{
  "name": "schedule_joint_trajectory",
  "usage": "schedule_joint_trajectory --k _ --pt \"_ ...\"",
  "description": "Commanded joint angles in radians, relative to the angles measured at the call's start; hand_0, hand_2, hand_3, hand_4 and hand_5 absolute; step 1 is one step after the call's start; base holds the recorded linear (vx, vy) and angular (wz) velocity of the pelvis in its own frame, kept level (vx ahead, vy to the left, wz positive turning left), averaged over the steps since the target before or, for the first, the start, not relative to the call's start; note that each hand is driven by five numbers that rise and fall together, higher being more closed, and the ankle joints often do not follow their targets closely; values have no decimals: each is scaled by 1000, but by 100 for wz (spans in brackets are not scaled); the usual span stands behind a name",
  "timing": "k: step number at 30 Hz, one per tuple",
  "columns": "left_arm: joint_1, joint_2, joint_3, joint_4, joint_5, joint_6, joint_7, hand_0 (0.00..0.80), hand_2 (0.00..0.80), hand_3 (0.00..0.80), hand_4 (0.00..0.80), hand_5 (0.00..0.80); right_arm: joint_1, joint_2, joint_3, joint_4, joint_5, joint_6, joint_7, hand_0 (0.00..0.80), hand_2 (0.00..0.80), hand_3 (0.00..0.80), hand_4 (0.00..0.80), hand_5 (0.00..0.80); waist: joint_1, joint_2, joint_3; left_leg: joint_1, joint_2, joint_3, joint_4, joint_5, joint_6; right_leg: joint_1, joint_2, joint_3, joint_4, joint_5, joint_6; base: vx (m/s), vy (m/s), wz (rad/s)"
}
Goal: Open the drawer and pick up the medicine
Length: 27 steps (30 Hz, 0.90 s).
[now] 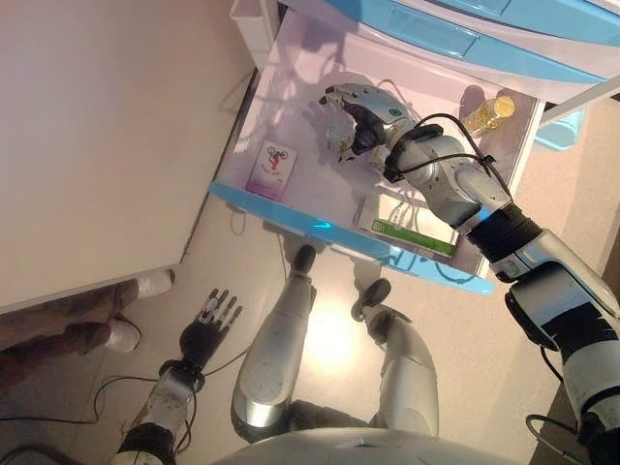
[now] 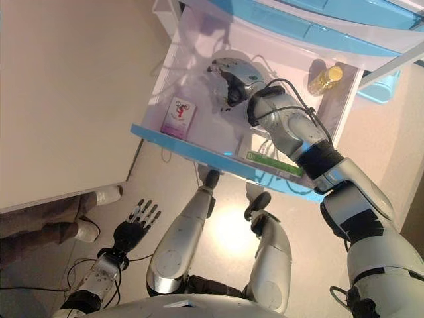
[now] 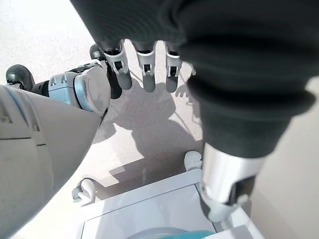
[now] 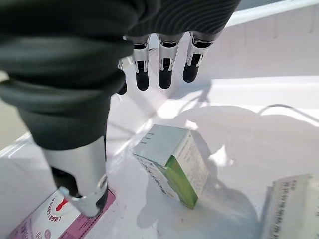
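The blue-fronted drawer (image 1: 291,215) stands pulled out, its pale inside showing. My right hand (image 1: 363,114) reaches into it from the right and hovers over a small white and green medicine box (image 4: 172,164) that lies tilted on the drawer floor. In the right wrist view the fingers (image 4: 164,67) hang straight above the box and the thumb (image 4: 82,174) points down beside it, neither touching it. That hand is open and holds nothing. My left hand (image 1: 208,325) hangs low at the left near the floor, open with its fingers spread.
Also in the drawer are a pink and white packet (image 1: 272,167) at the left front, a flat green and white box (image 1: 407,231) at the right front and a yellow bottle (image 1: 487,114) in the far right corner. A white tabletop (image 1: 97,126) fills the left. A person's shoes (image 1: 126,334) stand beneath it.
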Motion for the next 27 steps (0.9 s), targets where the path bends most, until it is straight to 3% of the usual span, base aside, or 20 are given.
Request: schedule_joint_trajectory --k 1,22,23,24,25,27 --pt "84 -7 -34 -60 10 11 -4 0 0 0 0 0 -60 -2 39 34 -51 -12 2 0 0 0 0 0 29 64 -53 53 -17 66 -88 -56 56 25 30 20 152 -115 22 10 13 8" --pt "82 -10 -55 -38 2 -1 -20 0 0 0 0 0 -81 10 142 339 -76 -2 -45 0 0 0 0 0 52 86 -53 4 -19 54 -75 -53 57 -19 27 9 173 -121 14 -1 3 3" --pt "83 -9 -55 -38 2 1 -20 0 0 0 0 0 -80 8 141 349 -72 -8 -52 511 511 511 511 511 52 87 -53 2 -18 54 -72 -54 58 -21 27 9 174 -120 14 0 0 0" --pt "83 -9 -55 -38 2 2 -19 0 0 0 0 0 -80 8 140 352 -72 -10 -56 627 627 627 627 627 52 87 -53 1 -18 55 -71 -54 58 -22 27 9 175 -120 14 0 0 0" --pt "85 -7 -57 -34 -2 3 -21 0 0 0 0 0 -81 6 139 369 -75 -23 -71 800 800 800 800 800 53 88 -53 0 -17 55 -70 -54 58 -23 26 8 176 -119 14 0 0 0" --pt "87 -7 -59 -32 1 -2 -25 0 0 0 0 0 -84 8 138 381 -84 -43 -85 800 800 800 800 800 54 88 -53 -2 -17 55 -68 -56 58 -26 27 8 179 -117 15 0 0 0"
